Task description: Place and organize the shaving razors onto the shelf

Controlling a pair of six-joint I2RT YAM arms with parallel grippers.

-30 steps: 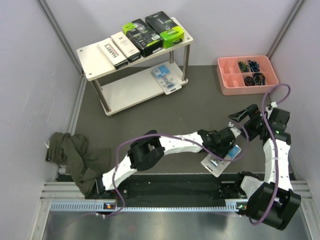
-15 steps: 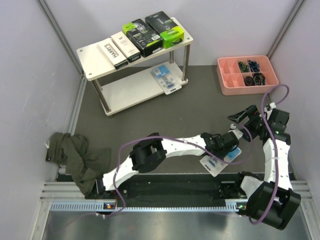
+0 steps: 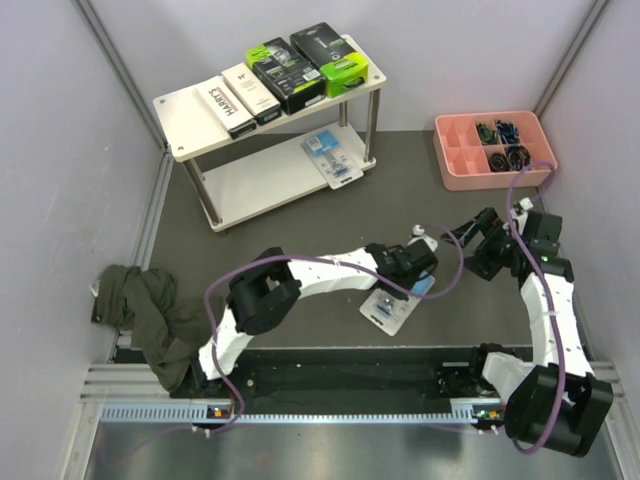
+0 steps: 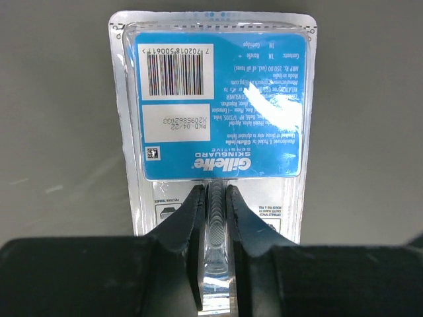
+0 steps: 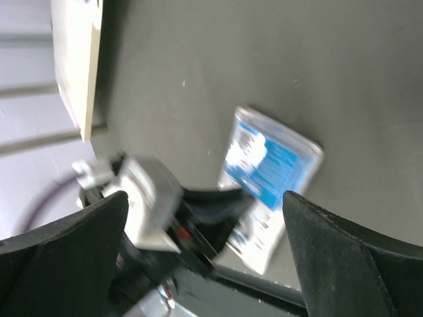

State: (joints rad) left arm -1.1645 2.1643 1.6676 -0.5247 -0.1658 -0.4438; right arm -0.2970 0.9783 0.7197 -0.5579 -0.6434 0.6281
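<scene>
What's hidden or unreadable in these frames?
- Left wrist: the lower end of the blister pack is cut off by the frame edge and covered by the left end effector.
- Right wrist: the picture is blurred, so the pack print is unreadable.
- Top: the items in the pink tray are too small to identify. The shelf top board hides the back of its lower board.

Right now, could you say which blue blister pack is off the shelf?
The pack between the left fingers; the other lies on the shelf's lower board.
</scene>
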